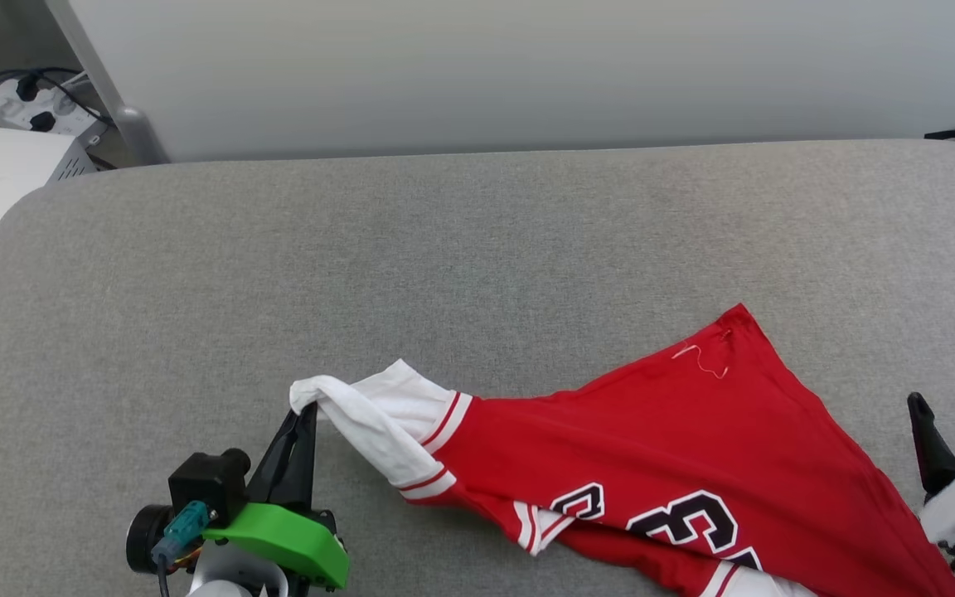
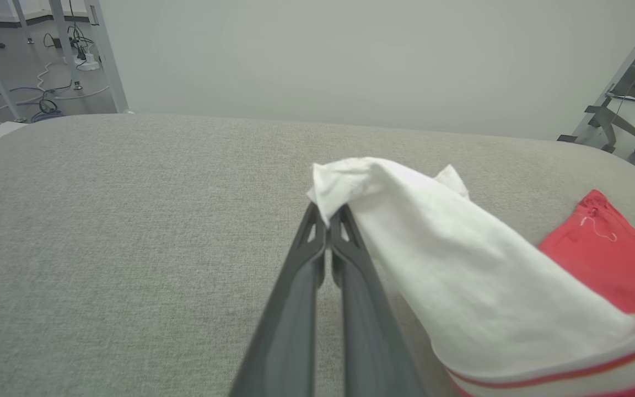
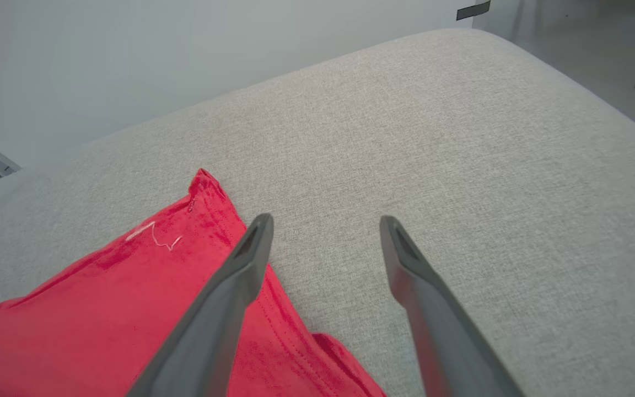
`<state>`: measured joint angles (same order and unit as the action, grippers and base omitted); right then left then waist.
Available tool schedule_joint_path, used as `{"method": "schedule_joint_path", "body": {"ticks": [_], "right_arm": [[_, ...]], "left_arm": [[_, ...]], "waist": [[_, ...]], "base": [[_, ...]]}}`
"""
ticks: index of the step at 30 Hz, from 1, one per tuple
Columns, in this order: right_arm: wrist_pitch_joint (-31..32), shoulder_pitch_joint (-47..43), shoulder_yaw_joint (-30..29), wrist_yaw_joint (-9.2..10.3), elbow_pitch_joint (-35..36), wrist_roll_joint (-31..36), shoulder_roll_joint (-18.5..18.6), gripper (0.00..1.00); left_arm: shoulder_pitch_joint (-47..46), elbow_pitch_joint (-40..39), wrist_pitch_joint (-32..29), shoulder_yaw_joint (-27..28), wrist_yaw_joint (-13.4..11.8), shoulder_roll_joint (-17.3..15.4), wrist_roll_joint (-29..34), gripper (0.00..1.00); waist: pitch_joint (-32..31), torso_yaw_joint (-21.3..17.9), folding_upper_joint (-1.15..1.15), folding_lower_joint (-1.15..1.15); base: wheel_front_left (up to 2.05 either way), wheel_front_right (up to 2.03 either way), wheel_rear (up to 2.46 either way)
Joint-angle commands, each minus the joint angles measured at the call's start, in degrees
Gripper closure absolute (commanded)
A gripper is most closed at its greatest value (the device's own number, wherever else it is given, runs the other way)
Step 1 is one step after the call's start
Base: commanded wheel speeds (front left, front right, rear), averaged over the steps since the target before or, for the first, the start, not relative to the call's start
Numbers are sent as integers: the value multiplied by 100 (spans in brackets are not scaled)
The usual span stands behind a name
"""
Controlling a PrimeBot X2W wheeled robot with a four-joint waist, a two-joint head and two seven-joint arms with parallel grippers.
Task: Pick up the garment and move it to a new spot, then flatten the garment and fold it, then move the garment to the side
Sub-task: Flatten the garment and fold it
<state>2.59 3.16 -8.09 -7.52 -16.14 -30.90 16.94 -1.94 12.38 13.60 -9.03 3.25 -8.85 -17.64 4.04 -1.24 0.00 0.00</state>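
While the left pincer (image 1: 305, 412) sat at the lower left, its fingers were pressed together on the tip of the white sleeve (image 1: 370, 410), the cloth draped over their ends. Moving right, the garment (image 1: 676, 448) lay on the grey counter (image 1: 444, 249) — a red slant across its near right part, black-and-white lettering up. Far right, the right pincer (image 1: 942, 406) stood spread wide — nothing between its fingers, just beside the shirt's right edge.

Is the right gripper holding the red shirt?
No, the right gripper is open, with bare grey cushion between its fingers, next to the red shirt.
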Motion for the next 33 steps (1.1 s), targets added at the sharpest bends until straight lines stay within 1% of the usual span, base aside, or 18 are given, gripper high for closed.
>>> {"method": "schedule_joint_path", "body": {"ticks": [1, 5, 12, 15, 20, 24, 26, 29, 30, 31, 32, 33], "right_arm": [[127, 282, 135, 3, -77, -5, 95, 0], [811, 960, 634, 3, -388, -188, 432, 0], [2467, 2177, 1675, 3, -737, -742, 1073, 0], [2923, 2569, 2073, 3, -813, -924, 1282, 0], [3223, 3061, 2613, 3, -1111, -1132, 1514, 0], [3420, 3163, 3025, 3, -1407, -1384, 1556, 0], [3702, 3104, 3308, 3, -1519, -1567, 1560, 0], [4336, 2983, 3713, 3, -1659, -1918, 1593, 0], [4463, 2969, 3776, 3, -1676, -2030, 1595, 52], [4565, 2972, 3855, 3, -1674, -2125, 1610, 97], [4621, 2984, 3918, 3, -1670, -2172, 1631, 100], [4640, 3014, 3960, 3, -1659, -2242, 1638, 100]], "left_arm": [[-151, -30, 43, -14, -5, 19, -1, 100], [-351, -82, 59, -124, 15, 93, 33, 100], [-702, -84, 100, -277, 63, 219, 70, 100], [-829, -74, 116, -320, 86, 265, 79, 100], [-1036, -30, 133, -379, 123, 348, 91, 100], [-1150, -17, 137, -395, 151, 411, 92, 100], [-1163, -25, 138, -379, 158, 439, 99, 100], [-1151, -27, 139, -345, 169, 473, 111, 100], [-1143, -25, 139, -336, 173, 481, 115, 100], [-1129, -19, 139, -323, 177, 490, 121, 100], [-1117, -15, 139, -309, 180, 496, 127, 100], [-1102, -13, 139, -289, 184, 502, 134, 100]], "waist": [[155, 146, 0, 0], [408, 358, 0, 0], [867, 695, 0, 0], [1052, 818, 0, 0], [1324, 981, 0, 0], [1466, 1064, 0, 0], [1501, 1087, 0, 0], [1512, 1100, 0, 0], [1506, 1100, 0, 0], [1495, 1098, 0, 0], [1487, 1093, 0, 0], [1476, 1084, 0, 0]], "base": [[0, 0, 0], [0, 0, 0], [0, 0, 0], [0, 0, 0], [0, 0, 0], [0, 0, 0], [0, 0, 0], [0, 0, 0], [0, 0, 0], [0, 0, 0], [0, 0, 0], [0, 0, 0]]}}
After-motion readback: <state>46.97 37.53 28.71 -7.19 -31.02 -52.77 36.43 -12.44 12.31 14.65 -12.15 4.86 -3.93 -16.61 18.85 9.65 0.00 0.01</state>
